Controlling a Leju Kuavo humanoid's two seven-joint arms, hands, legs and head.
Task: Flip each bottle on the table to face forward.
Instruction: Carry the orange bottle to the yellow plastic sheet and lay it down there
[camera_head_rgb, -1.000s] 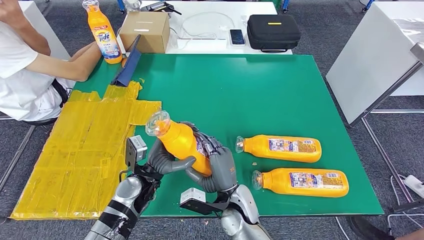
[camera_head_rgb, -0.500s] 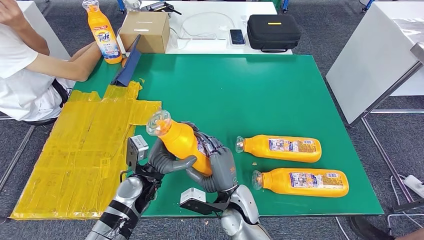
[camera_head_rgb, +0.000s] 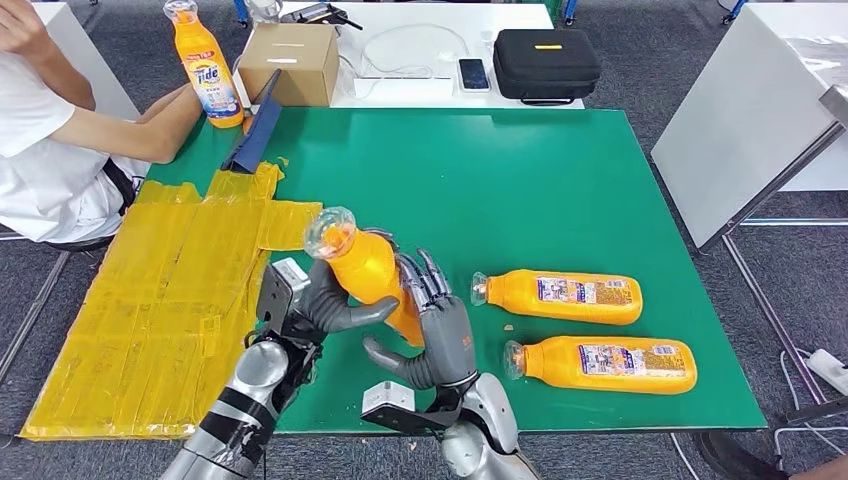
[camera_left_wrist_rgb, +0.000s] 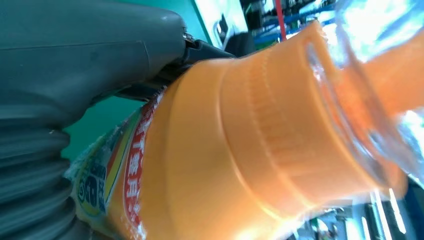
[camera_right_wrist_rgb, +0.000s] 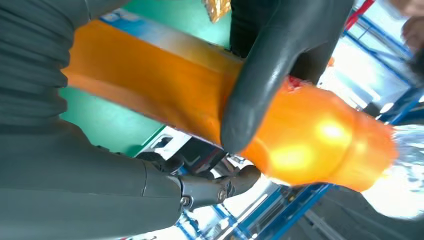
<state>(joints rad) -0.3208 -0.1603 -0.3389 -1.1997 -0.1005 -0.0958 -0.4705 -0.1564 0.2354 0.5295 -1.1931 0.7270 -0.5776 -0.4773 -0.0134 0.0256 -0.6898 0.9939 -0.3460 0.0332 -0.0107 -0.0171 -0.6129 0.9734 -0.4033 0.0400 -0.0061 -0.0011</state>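
An orange bottle (camera_head_rgb: 365, 275) with a clear cap is held tilted above the green table (camera_head_rgb: 520, 180), cap up and toward the left. My left hand (camera_head_rgb: 325, 305) grips it, thumb wrapped across its body; up close the bottle (camera_left_wrist_rgb: 240, 150) shows a label edge. My right hand (camera_head_rgb: 435, 335) stands beside the bottle with fingers spread upright along its side and thumb apart from it. In the right wrist view a dark finger lies across the bottle (camera_right_wrist_rgb: 310, 145). Two more orange bottles (camera_head_rgb: 565, 297) (camera_head_rgb: 605, 364) lie on their sides to the right, caps pointing left.
A person's arm (camera_head_rgb: 130, 125) rests at the table's far left by an upright Tide bottle (camera_head_rgb: 205, 65). Yellow tape (camera_head_rgb: 170, 290) covers the left side. A cardboard box (camera_head_rgb: 290, 62), phone and black case (camera_head_rgb: 547, 62) sit on the white table behind.
The bottle has swung more upright and shifted slightly right in my left hand. My right hand's thumb has come off it and its fingers have straightened.
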